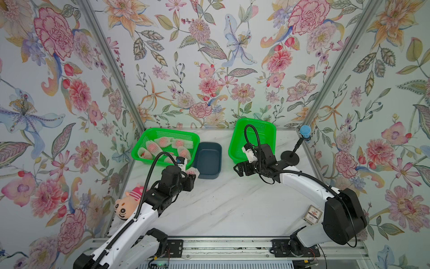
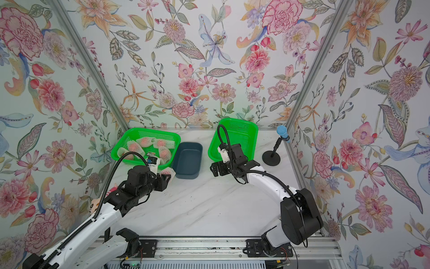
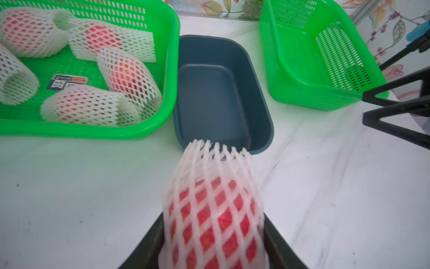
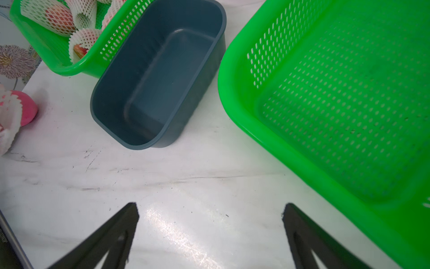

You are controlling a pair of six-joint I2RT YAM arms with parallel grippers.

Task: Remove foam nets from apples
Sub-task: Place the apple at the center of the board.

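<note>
The left pincer (image 1: 191,177) grips a white foam mesh net (image 3: 213,163) holding a small red apple (image 3: 209,216), above the white marble tabletop (image 1: 232,205) just near-left of the dark blue plastic tub (image 1: 207,158); the sleeve's long axis points far-right, open end toward the tub. More netted apples (image 3: 126,72) lie in the left green perforated basket (image 1: 172,135). The right pincer (image 4: 210,207) stands wide open by the right green basket (image 1: 265,130).

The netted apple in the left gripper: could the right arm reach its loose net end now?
Probably yes. The right gripper is open, only the dark blue tub lies between, below the grippers, and the net end sticks out free.
</note>
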